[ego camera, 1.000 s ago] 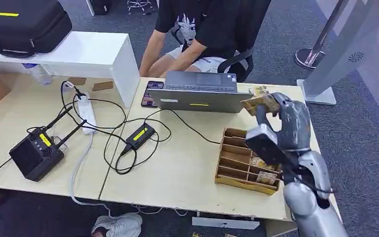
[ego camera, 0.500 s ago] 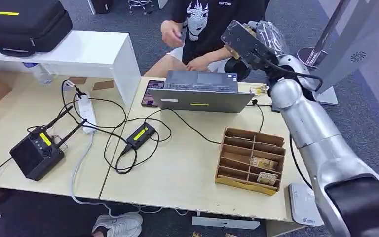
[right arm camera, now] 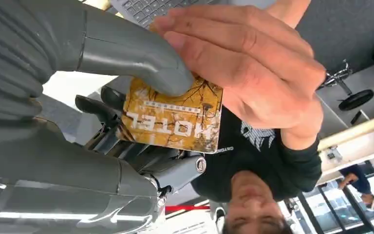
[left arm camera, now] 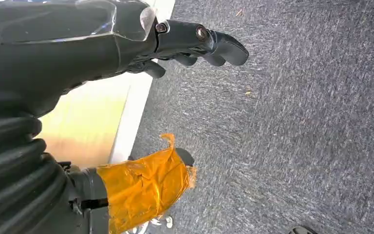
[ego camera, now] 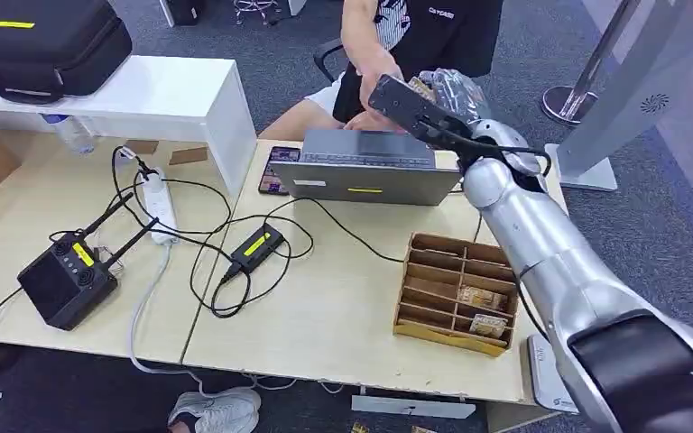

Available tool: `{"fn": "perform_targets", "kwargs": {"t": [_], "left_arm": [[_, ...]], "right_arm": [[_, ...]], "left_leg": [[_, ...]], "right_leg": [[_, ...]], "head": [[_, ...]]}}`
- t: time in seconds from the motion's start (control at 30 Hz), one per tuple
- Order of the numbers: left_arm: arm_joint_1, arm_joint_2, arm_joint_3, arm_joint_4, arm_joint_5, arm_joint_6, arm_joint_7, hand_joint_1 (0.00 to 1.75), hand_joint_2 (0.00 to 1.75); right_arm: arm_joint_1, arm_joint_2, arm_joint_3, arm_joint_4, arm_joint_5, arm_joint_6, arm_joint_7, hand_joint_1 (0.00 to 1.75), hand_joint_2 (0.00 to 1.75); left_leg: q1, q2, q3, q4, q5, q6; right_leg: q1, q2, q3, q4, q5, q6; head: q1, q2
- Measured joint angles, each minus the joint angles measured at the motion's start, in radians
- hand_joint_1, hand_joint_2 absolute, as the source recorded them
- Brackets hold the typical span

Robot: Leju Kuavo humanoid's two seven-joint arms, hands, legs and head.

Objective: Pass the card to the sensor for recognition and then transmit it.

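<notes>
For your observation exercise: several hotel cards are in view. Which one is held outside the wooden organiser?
The card pinched in the robot's right hand, with a person's hand on it. Two others lie in the organiser.

The card (right arm camera: 173, 115) in the right wrist view bears the word "HOTEL" in pale capitals on its mottled golden face, seen upside down, with a line of smaller print beside it too fine to read. White lettering on the person's black shirt (ego camera: 442, 11) is too small to make out.

card (right arm camera: 175, 114): golden-brown, white HOTEL lettering | laptop (ego camera: 365, 167): grey | organizer (ego camera: 456, 293): brown
</notes>
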Motion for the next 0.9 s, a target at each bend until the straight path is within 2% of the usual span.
{"fn": "perform_targets", "kwargs": {"t": [0.03, 0.07, 0.1, 0.27, 0.4, 0.6, 0.67, 0.77, 0.9], "left_arm": [[0.000, 0.000, 0.000, 0.000, 0.002, 0.000, 0.000, 0.00, 1.75], [0.000, 0.000, 0.000, 0.000, 0.002, 0.000, 0.000, 0.00, 1.75], [0.001, 0.000, 0.000, 0.000, 0.005, 0.000, 0.000, 0.00, 1.75], [0.001, 0.000, 0.000, 0.000, 0.016, 0.002, 0.000, 0.00, 1.75], [0.001, 0.000, 0.000, 0.000, 0.034, 0.005, 0.000, 0.00, 1.75], [0.005, -0.001, 0.006, 0.000, 0.057, 0.010, 0.000, 0.00, 1.75], [0.005, -0.001, 0.011, 0.000, 0.069, 0.015, 0.000, 0.00, 1.75], [0.007, -0.001, 0.017, 0.000, 0.084, 0.023, -0.002, 0.00, 1.75], [0.008, -0.004, 0.031, 0.000, 0.097, 0.026, -0.002, 0.00, 1.75]], "right_arm": [[-0.001, 0.002, 0.003, 0.002, 0.000, 0.004, 0.000, 0.47, 1.75], [-0.001, 0.004, 0.007, 0.005, 0.001, 0.010, -0.001, 0.05, 1.75], [-0.001, 0.006, 0.009, 0.007, -0.002, 0.020, -0.005, 0.00, 1.75], [0.007, 0.010, 0.020, 0.001, -0.066, 0.054, -0.061, 0.00, 1.75], [0.048, -0.001, 0.020, -0.085, -0.173, 0.105, -0.109, 0.00, 1.75], [0.136, -0.065, 0.021, -0.265, -0.324, 0.143, -0.143, 0.00, 1.75], [0.173, -0.099, 0.021, -0.330, -0.380, 0.154, -0.177, 0.00, 1.75], [0.260, -0.166, 0.018, -0.448, -0.457, 0.161, -0.232, 0.00, 1.75], [0.404, -0.254, -0.003, -0.589, -0.457, 0.118, -0.289, 0.00, 1.75]], "left_leg": [[0.000, 0.000, 0.000, 0.000, 0.000, 0.000], [0.000, 0.000, 0.000, 0.000, 0.000, 0.000], [0.000, 0.000, 0.000, 0.000, 0.000, 0.000], [0.000, 0.000, -0.001, 0.000, 0.000, 0.000], [0.000, 0.000, 0.000, 0.000, 0.000, 0.000], [0.000, 0.000, -0.001, 0.000, 0.000, 0.000], [0.000, 0.000, -0.001, 0.000, 0.000, 0.000], [0.000, -0.002, -0.001, 0.000, 0.000, 0.001], [0.000, -0.002, -0.001, 0.000, -0.001, 0.001]], "right_leg": [[0.000, 0.000, 0.000, 0.000, 0.000, 0.000], [0.000, 0.000, 0.000, 0.000, 0.000, 0.000], [0.000, 0.000, 0.000, 0.000, 0.000, 0.000], [0.000, 0.000, -0.001, 0.000, 0.000, 0.000], [0.000, 0.000, -0.002, 0.000, 0.000, 0.000], [0.000, 0.000, -0.002, -0.001, 0.000, 0.000], [0.000, 0.000, -0.001, -0.002, 0.000, 0.000], [0.000, -0.002, -0.001, -0.002, 0.000, 0.000], [0.000, -0.002, 0.000, -0.003, 0.000, 0.001]], "head": [[0.000, 0.000], [0.000, 0.000], [0.000, 0.000], [0.000, 0.000], [0.000, 0.000], [0.000, 0.000], [0.000, 0.000], [0.000, 0.000], [0.000, 0.000]]}}
